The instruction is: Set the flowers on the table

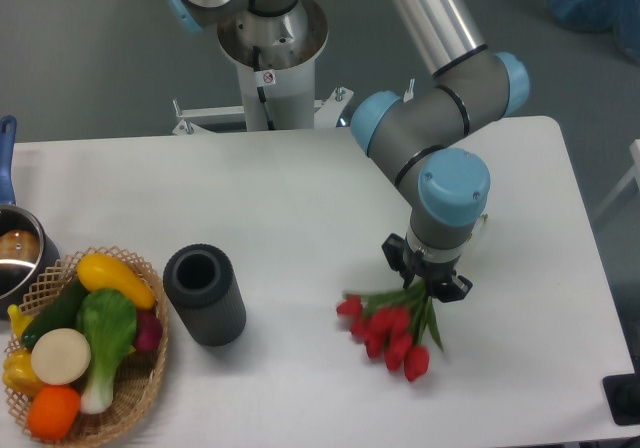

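- Pointing straight down over the right half of the table (300,198), the gripper (428,286) is closed on the green stems of the flowers (392,328).
- Red tulip heads fan out toward the near left, low above or resting on the white surface; contact cannot be told.
- Left of the bunch, well apart, a dark cylinder (205,295) stands upright with its open end up.
- Farther left, at the near-left corner, a wicker basket (140,388) holds colourful toy vegetables (85,343).
- Behind the basket, at the left edge, sits a metal pot (18,258) with a blue handle.
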Controlling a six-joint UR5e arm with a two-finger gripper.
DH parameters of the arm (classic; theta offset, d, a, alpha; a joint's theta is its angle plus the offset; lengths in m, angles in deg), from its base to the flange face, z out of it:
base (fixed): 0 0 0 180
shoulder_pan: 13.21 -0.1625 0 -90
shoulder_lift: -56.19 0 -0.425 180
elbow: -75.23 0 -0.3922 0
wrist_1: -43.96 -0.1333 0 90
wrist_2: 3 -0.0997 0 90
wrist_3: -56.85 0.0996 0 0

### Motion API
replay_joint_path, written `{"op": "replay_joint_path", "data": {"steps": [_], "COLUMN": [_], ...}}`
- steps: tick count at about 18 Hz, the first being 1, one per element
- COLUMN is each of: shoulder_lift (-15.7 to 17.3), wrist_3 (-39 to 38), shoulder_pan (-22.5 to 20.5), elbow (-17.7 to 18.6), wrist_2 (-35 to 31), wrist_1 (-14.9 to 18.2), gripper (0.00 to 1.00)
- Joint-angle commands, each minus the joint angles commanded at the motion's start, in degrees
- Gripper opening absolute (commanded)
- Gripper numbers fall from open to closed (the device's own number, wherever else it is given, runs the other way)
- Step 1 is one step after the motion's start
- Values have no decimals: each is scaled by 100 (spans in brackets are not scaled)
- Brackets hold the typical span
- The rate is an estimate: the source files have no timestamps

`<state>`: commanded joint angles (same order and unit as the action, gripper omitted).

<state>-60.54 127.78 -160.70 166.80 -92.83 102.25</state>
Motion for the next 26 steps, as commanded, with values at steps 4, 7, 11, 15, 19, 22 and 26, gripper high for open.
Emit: {"op": "replay_joint_path", "data": {"steps": [4,7,11,15,19,22,26], "shoulder_lift": [334,501,756,835,844,844,853], "wrist_3": [-17,-53,9,9,96,105,105], "shoulder_pan": [-35,-157,-447,-501,-527,-518,-501], "elbow": [449,476,529,520,511,511,502], "wrist_2": [17,26,517,571,554,554,527], "wrist_1": [-511,-494,-467,-441,-458,-458,-467], "gripper": [100,100,100,100,100,100,100]}}
